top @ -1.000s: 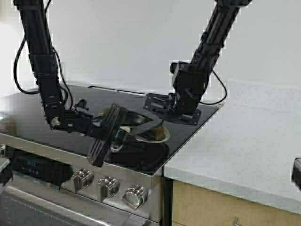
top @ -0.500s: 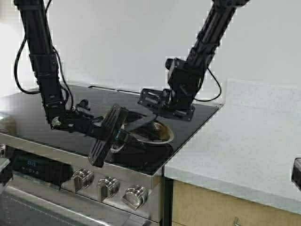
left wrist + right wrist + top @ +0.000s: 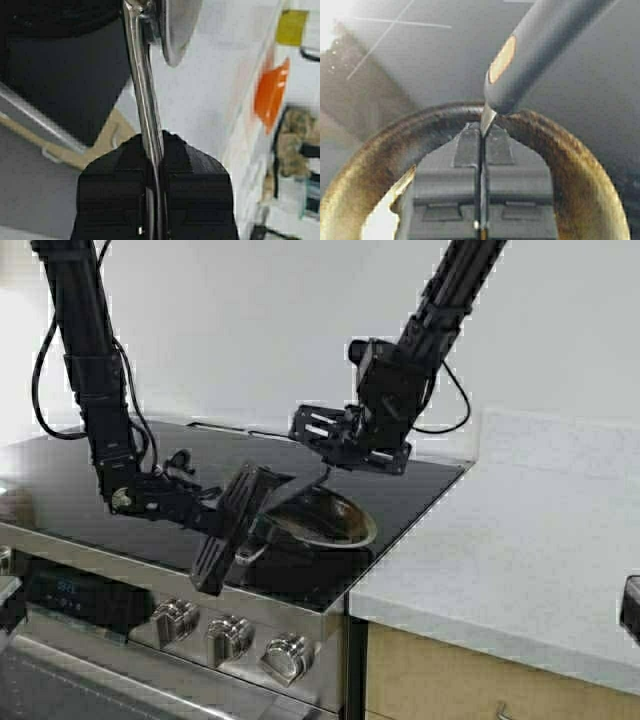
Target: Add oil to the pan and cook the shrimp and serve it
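I work in a home kitchen; a black glass-top stove (image 3: 120,475) with steel knobs (image 3: 230,637) adjoins a pale countertop (image 3: 520,540) over wooden cabinets (image 3: 450,680).

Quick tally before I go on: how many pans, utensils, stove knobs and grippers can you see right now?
pan: 1
utensil: 1
stove knobs: 3
grippers: 2, left gripper shut on the pan's handle, right gripper shut on the utensil
Total: 7
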### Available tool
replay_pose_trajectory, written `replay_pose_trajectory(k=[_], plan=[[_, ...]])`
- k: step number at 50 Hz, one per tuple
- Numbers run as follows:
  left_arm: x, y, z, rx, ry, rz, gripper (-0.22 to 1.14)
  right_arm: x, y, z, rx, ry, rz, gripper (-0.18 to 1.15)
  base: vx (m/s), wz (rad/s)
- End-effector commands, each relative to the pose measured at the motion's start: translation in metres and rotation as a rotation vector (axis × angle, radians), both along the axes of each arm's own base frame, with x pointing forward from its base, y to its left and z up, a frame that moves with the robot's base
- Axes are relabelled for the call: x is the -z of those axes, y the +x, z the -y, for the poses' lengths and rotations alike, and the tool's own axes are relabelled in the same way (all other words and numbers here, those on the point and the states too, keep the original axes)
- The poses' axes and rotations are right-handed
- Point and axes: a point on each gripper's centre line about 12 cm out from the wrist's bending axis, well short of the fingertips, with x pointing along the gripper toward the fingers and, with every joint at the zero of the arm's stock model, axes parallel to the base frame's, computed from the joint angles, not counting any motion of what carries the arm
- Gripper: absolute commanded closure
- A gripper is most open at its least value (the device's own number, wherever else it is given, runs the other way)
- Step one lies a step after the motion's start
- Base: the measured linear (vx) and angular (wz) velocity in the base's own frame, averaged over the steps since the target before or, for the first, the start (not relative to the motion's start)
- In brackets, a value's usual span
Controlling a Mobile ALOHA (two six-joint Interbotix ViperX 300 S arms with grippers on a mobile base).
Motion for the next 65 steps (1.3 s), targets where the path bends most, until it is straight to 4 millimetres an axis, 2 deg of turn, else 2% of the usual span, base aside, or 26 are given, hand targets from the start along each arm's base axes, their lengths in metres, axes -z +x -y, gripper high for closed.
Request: replay_pose_trajectory(k=[1, 12, 23, 31, 48, 55, 65], plan=[[-0.02, 0.008, 0.006, 0.015, -0.019, 0.064, 0.89, -0.042, 0.01, -0.006, -0.005, 0.031, 0.079, 0.89, 0.0, 0.0], [-0.02, 0.008, 0.006, 0.014, -0.02, 0.064, 0.89, -0.047, 0.013, -0.002, 0.002, 0.035, 0.079, 0.89, 0.0, 0.0], [-0.021, 0.01, 0.007, 0.01, -0.024, 0.067, 0.89, -0.043, 0.014, -0.004, -0.005, 0.032, 0.061, 0.89, 0.0, 0.0], [-0.02, 0.013, 0.006, -0.036, -0.064, 0.064, 0.89, -0.052, 0.015, -0.005, -0.004, 0.041, 0.074, 0.89, 0.0, 0.0], [-0.005, 0.022, 0.009, -0.15, -0.357, 0.066, 0.89, -0.085, 0.006, 0.001, -0.015, 0.044, 0.108, 0.89, 0.0, 0.0], [-0.001, 0.028, 0.011, -0.165, -0.491, 0.086, 0.89, -0.091, 0.0, 0.006, -0.02, 0.03, 0.11, 0.89, 0.0, 0.0], [0.0, 0.032, 0.012, -0.159, -0.595, 0.127, 0.89, -0.09, -0.009, 0.012, -0.021, 0.012, 0.1, 0.89, 0.0, 0.0]])
